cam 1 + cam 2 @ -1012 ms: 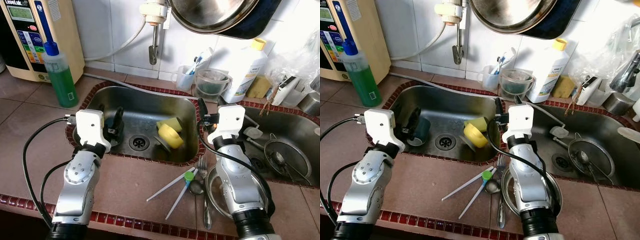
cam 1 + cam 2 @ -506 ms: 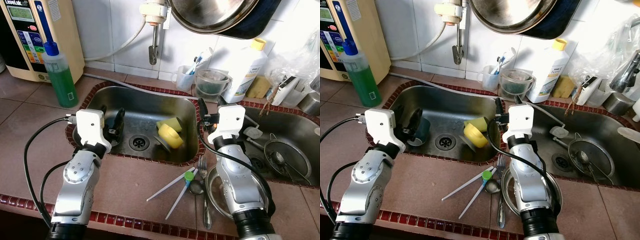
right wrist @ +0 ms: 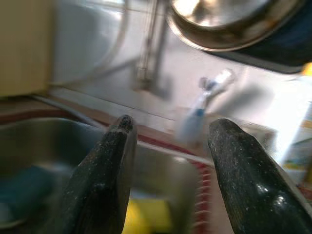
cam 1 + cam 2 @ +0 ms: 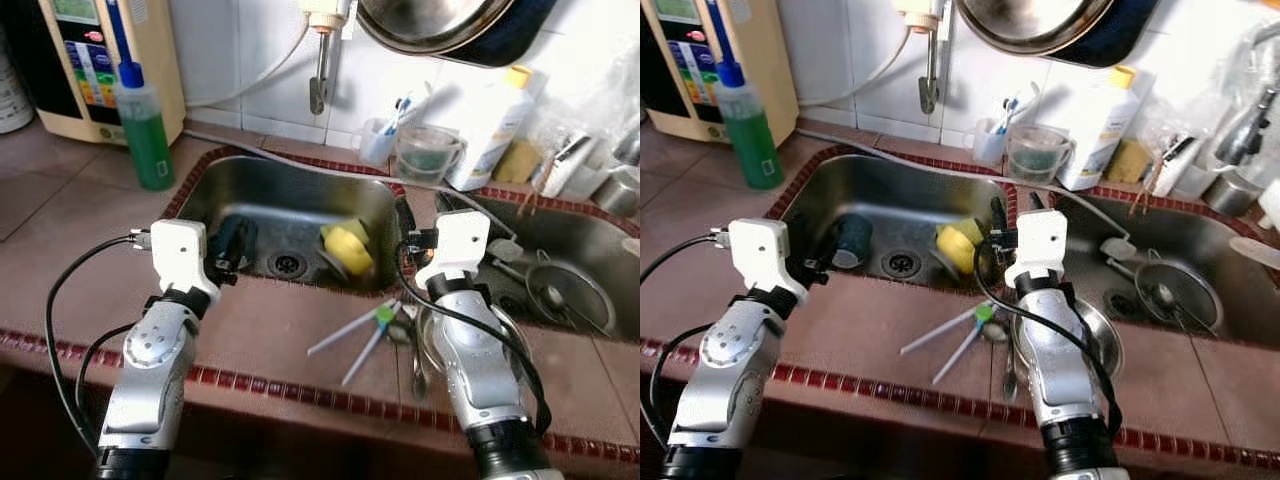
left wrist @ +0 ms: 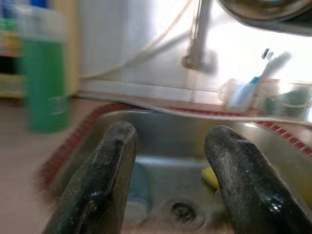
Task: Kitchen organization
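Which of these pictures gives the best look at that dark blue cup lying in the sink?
The right eye view: the blue cup lies on its side in the left sink, unobstructed. In the left eye view the left hand partly covers it. Both wrist views show only a blurred blue shape.

The blue cup shows blurred, half hidden behind a finger.

Both eye views look forward and down from the head onto the bench and the left sink, which they share from slightly offset positions. Each wrist view looks low along its own fingers toward the far tiled wall, close over the sink; both are blurred.
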